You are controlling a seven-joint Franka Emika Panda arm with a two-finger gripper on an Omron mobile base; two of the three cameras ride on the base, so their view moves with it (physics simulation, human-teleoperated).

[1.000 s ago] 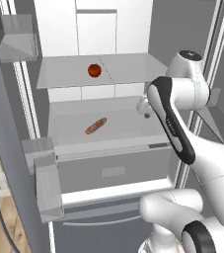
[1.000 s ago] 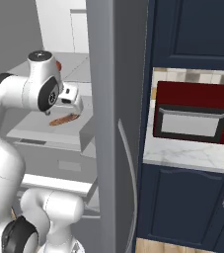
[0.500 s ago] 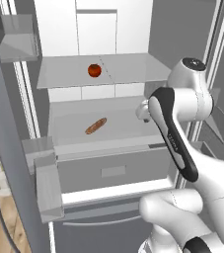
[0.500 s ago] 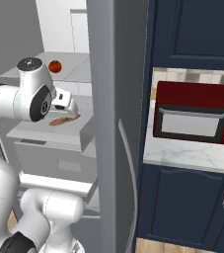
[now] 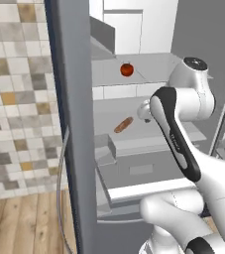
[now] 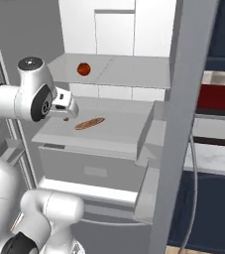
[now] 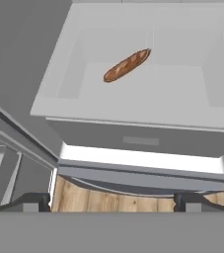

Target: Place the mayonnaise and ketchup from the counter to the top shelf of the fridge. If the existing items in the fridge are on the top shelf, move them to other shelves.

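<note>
Nearest to us, our white arm bends up from the base, and its tool (image 6: 66,113) hangs released, jaws spread wide and grasping nothing, at the front edge of the open fridge (image 5: 148,171).

In the hand view, the 2 finger tips (image 7: 34,201) stand far apart at the bottom, over the wood floor and the drawer front.

Just past the tool, on the shelf above the drawer, lies a small brown loaf (image 6: 89,123), flat and slanted, well apart from the shelf edges.

Farther back and higher, the top shelf (image 5: 156,67) carries 1 small round red fruit (image 5: 127,69) near its middle seam.

We judge the fruit is the next thing to clear, since it takes up the top shelf. To do it well, we would raise the tool above the shelf lip, reach in level, centre the jaws around the ball, and close gently so it does not roll away.
</note>
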